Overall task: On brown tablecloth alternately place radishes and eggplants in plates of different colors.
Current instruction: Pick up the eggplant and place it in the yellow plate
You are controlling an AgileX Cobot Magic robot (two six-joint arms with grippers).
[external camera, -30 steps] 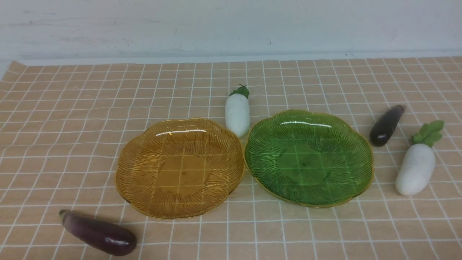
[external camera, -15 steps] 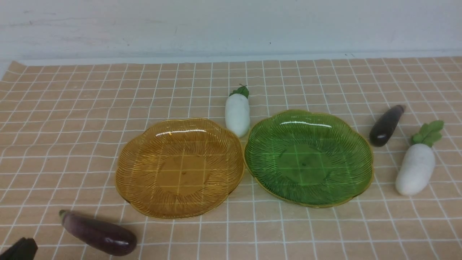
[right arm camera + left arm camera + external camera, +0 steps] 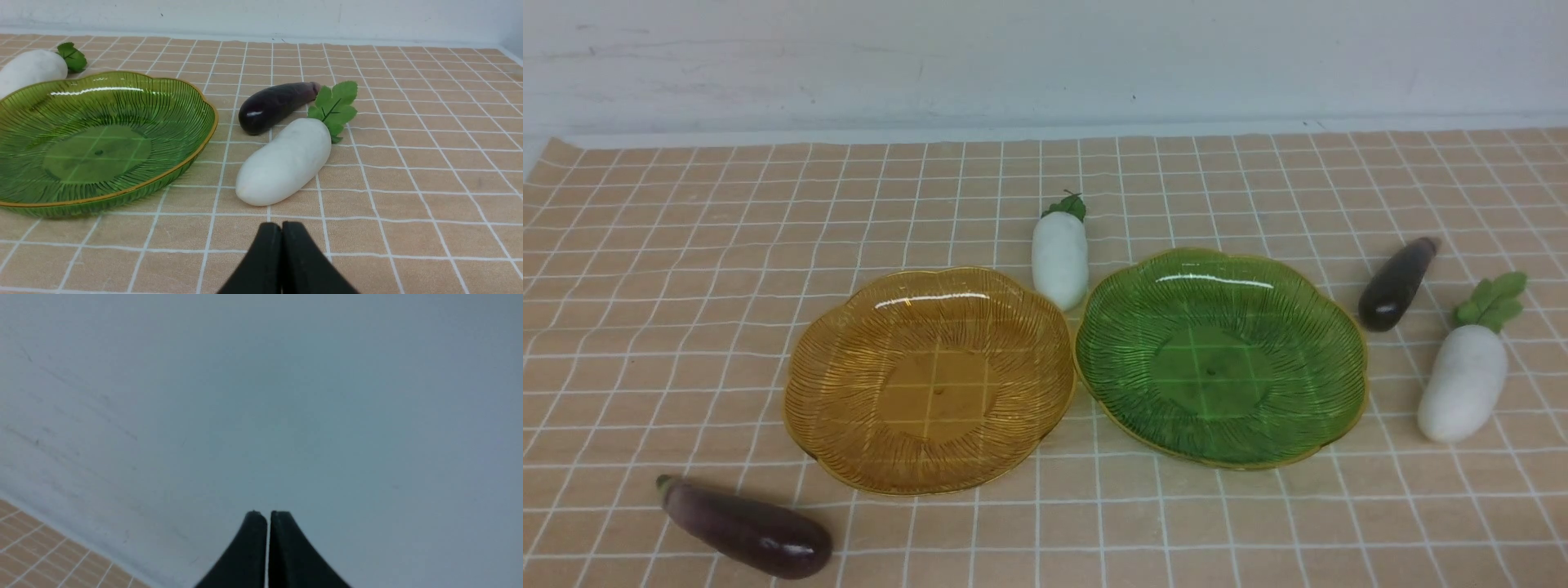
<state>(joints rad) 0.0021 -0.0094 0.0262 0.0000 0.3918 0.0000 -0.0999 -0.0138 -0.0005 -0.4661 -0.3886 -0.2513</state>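
The left gripper (image 3: pixel 267 514), whose dark tip showed in the front view's lower left corner half a second ago, has left that view; its jaws are pressed together. Nothing is placed yet. Across the brown tablecloth (image 3: pixel 686 286) lie the left eggplant (image 3: pixel 745 528), the empty amber plate (image 3: pixel 929 380), the middle radish (image 3: pixel 1059 257) behind the plates' gap, the empty green plate (image 3: pixel 1221 359), the right eggplant (image 3: pixel 1395 284) and the right radish (image 3: pixel 1462 384). The right gripper (image 3: pixel 281 226), likewise closed, hovers near that radish, with nothing between them.

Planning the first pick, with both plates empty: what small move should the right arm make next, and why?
Probably open the right end effector and ease it toward the near radish. It is shut and empty, and that radish lies just ahead on the brown tablecloth, beside the empty green plate.
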